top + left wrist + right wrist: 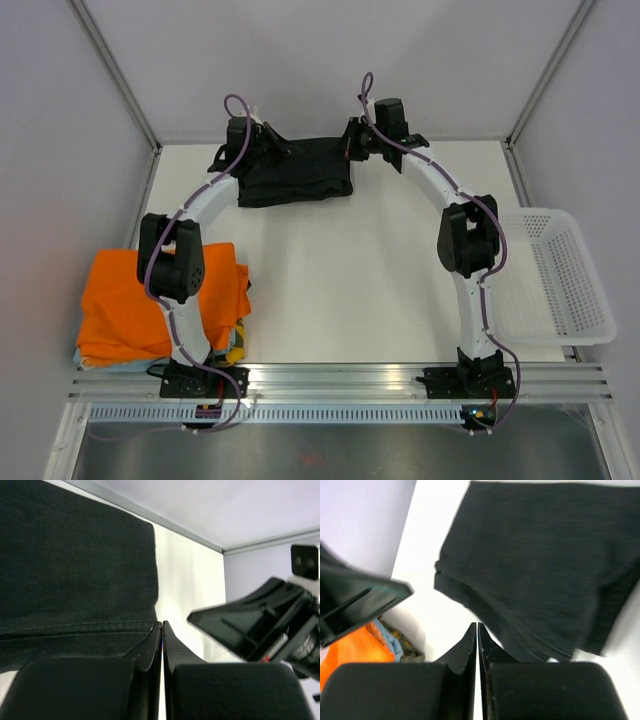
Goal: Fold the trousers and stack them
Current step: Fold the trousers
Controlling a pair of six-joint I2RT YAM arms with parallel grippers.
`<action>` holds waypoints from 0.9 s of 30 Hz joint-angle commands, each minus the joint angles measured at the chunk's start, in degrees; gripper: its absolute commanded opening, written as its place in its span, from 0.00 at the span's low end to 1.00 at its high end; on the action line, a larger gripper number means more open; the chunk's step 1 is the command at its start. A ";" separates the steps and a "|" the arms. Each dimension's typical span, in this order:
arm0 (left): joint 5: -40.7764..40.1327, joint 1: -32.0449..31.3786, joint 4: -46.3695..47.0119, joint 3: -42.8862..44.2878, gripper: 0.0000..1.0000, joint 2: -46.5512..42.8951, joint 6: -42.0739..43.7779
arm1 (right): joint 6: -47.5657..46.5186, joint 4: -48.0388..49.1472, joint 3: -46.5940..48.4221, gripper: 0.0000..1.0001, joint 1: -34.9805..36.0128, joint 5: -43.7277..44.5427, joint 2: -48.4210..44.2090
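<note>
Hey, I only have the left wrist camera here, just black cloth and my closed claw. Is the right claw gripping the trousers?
Observer: No. The right claw is shut with no cloth visible between its fingers, and its tips are over the table at the edge of the trousers.
Operator: How do the trousers lie overall?
Observer: From above, they are folded into a dark rectangle at the table's far edge.
Operator: Anything else around?
Observer: An orange garment lies at the near left corner, and a white basket sits off the right side.
</note>
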 commanded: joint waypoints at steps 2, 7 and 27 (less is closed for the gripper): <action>-1.62 1.67 1.93 1.36 0.02 3.80 0.13 | 0.11 3.62 -3.04 0.05 2.19 -2.12 2.16; -1.27 2.55 10.79 -2.15 0.02 9.50 -3.38 | -2.62 0.65 -6.30 0.00 1.85 1.04 6.12; 7.08 2.99 7.13 -4.53 0.02 10.42 -5.94 | -3.85 -0.49 -9.56 0.03 -0.27 -4.49 -1.25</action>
